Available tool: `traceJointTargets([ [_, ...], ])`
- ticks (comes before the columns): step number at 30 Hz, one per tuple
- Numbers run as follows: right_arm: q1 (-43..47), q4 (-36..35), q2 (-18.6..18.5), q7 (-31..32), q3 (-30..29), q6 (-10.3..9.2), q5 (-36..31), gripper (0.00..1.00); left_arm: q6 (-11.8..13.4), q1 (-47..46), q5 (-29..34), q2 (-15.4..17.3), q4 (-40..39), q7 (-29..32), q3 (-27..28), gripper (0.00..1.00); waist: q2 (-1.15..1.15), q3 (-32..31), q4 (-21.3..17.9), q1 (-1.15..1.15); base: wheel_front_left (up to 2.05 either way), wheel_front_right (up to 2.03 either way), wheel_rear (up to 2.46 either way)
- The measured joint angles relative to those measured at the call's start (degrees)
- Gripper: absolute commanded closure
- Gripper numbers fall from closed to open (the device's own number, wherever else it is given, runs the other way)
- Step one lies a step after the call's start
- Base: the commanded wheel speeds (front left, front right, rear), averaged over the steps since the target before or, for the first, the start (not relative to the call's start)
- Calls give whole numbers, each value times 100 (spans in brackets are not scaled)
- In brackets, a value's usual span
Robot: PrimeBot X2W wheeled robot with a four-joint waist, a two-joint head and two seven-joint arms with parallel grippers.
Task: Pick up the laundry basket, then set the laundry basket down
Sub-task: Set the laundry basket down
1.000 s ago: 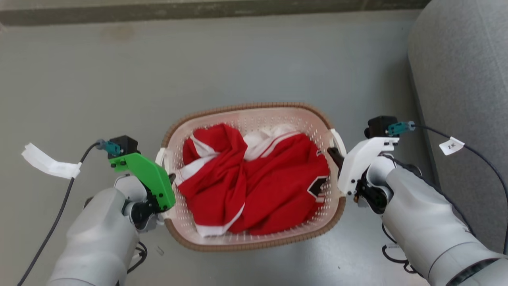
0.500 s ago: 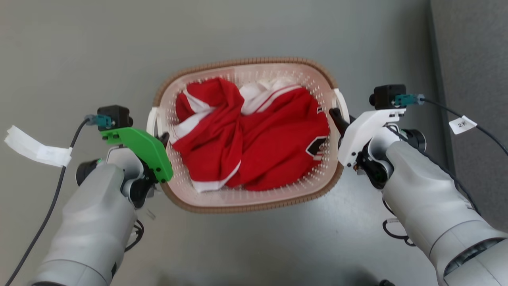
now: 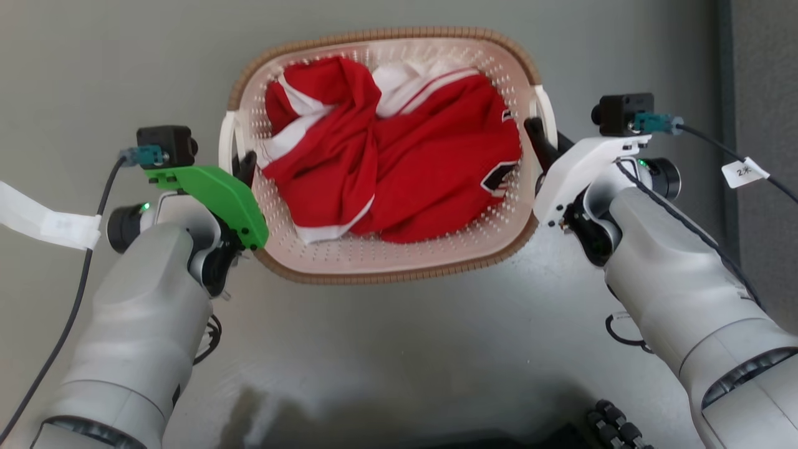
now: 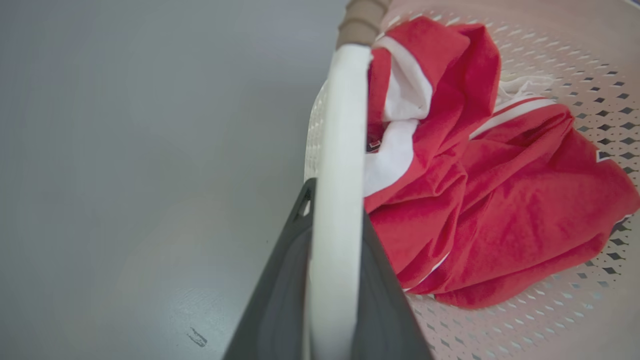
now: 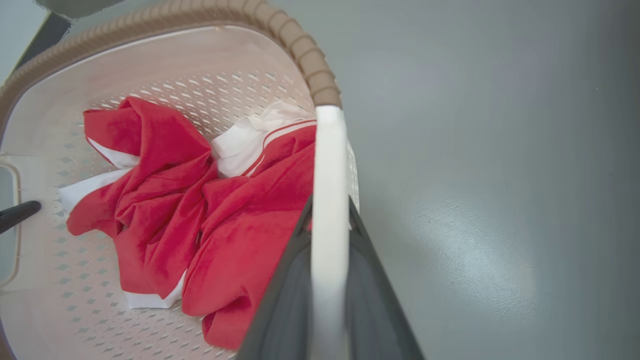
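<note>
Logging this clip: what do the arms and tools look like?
Pale grey rounded shells cover the left forearm and right forearm. The left tool carries a green bracket, the right tool a white bracket; both have dark tapering fingers. Each wrist bears a black camera with a teal plug. The right cable wears a white handwritten tag, the left cable white tape.

Laundry basket (image 3: 386,259): cream-white, perforated, brown woven-look rim; garment (image 3: 430,181): red, white trim; floor (image 3: 399,349): grey.

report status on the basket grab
Left tool and right tool each shut on a laundry basket handle. Red-and-white jersey inside. Grey furniture edge off right, apart.
</note>
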Motion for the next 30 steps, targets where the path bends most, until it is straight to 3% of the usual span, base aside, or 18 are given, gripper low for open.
traceJointTargets([
  [8,-155,63,-8,-171,31,-51,-78,100,0,-130,162,-36,93,-304,-69,100,0,390,6,0,0,0,0],
  [30,-350,374,16,-224,2,-93,-78,100,0,-295,105,-164,288,-289,-175,100,0,854,-8,-1,0,0,0],
])
